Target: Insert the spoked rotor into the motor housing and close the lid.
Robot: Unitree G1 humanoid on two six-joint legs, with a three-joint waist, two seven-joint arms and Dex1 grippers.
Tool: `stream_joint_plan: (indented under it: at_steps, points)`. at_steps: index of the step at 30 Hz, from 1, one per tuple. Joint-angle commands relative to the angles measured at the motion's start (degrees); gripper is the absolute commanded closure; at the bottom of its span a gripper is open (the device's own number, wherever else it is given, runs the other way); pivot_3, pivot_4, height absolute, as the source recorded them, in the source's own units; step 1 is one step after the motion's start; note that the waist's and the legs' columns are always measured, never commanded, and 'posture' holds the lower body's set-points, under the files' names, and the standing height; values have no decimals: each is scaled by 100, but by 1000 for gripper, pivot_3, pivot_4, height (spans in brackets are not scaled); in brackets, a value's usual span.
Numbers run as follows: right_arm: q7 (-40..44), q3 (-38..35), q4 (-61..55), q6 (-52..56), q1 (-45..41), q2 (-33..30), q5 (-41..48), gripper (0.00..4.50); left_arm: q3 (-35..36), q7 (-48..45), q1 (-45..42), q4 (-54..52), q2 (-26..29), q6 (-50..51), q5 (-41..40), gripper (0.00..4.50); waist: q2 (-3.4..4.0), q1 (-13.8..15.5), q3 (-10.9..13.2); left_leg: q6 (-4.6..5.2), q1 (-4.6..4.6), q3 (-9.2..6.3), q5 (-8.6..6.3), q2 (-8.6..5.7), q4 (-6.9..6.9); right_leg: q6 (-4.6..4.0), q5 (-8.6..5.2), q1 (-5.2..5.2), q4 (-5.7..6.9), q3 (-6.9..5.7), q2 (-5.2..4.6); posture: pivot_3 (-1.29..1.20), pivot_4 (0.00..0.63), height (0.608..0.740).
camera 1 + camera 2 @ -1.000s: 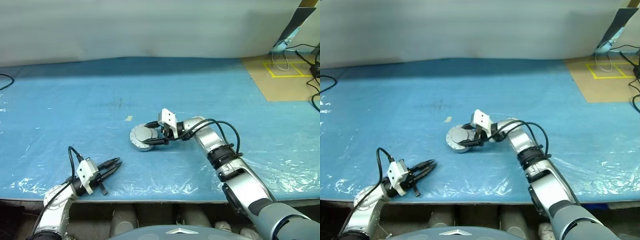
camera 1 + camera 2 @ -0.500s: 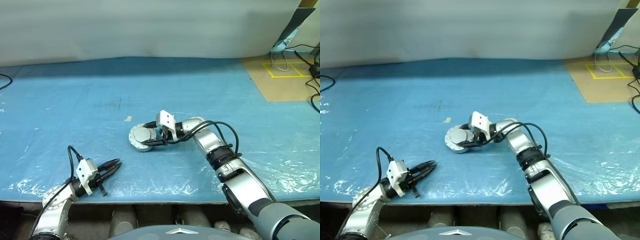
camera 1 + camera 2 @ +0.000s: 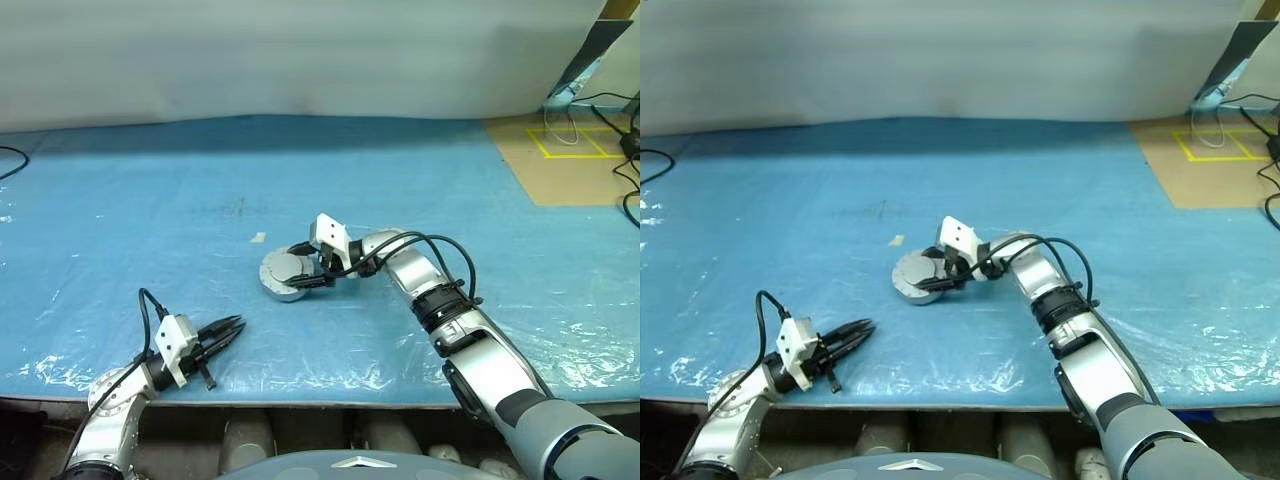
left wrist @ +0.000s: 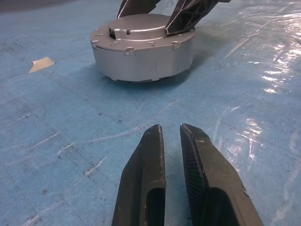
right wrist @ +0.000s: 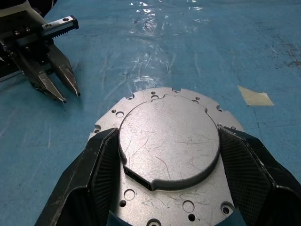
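With the right gripper [image 5: 164, 188] clamped across the round silver lid [image 5: 168, 141] atop the squat silver motor housing [image 4: 141, 61] mid-mat, pressing evenly should seat it flush, the left gripper [image 4: 171, 150] idling nearly shut.

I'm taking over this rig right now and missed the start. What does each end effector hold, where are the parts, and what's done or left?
Right end effector: fingers spread around the lid, which sits on the motor housing mid-table; contact looks likely.
Left end effector: near the table's front edge, nearly shut, holding nothing.
Spoked rotor: hidden, presumably inside under the lid.
Done: lid placed on.
Left: confirm the lid is fully seated, then release.
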Motion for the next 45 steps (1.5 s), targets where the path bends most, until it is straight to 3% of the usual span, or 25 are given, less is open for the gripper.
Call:
stream_joint_plan:
  at_steps: [1, 10, 17, 18, 21, 29, 45]
  points:
    - [-277, 295, 545, 344, 374, -386, -604, 1528, 21, 12, -23, -46, -1, -3, 46, 3857, -2, 13, -1, 0, 1, -1, 0, -1, -3, 1, 0, 0, -2, 0, -2, 0, 150, 740]
    - [-265, 14, -115, 675, 464, -302, -246, 1528, 54, 286, -232, -242, -199, 218, -6, 3857, -8, 57, 1, 0, -11, -6, 0, -4, -25, 4, -2, -4, -19, 2, -9, 0, 150, 740]
    - [-267, 63, -319, 666, 575, -382, -308, 1528, 79, 1125, -689, -1610, -456, 1771, -564, 3857, -15, 29, 1, -17, -35, 21, 14, 0, -27, 2, -5, -19, -18, 0, -2, 0, 150, 740]
    - [-269, 62, -299, 646, 577, -389, -310, 1528, 57, 1205, -726, -1768, -444, 1974, -572, 4029, -15, 21, 1, -18, -35, 22, 14, 0, -26, -2, -4, -19, -18, 0, -3, 0, 150, 740]
    - [-289, 66, -207, 570, 571, -390, -319, 1528, -57, 1412, -883, -2015, -455, 2364, -440, 4481, -14, 6, 2, -17, -34, 23, 15, -2, -26, 3, -8, -17, -19, 1, -3, 0, 150, 740]
    - [-352, 71, -11, 399, 532, -347, -346, 1528, -304, 1885, -1327, -2140, -520, 2871, 24, 4481, -18, 7, 3, -13, -33, 23, 18, -3, -26, 7, -11, -16, -19, 0, -4, 0, 150, 740]
    - [-459, 43, 41, 328, 593, -309, -332, 1528, -662, 2023, -1228, -2252, -249, 3280, 771, 4481, -17, 8, 3, -12, -35, 20, 19, -3, -27, 8, -11, -16, -21, 0, -4, 0, 150, 740]
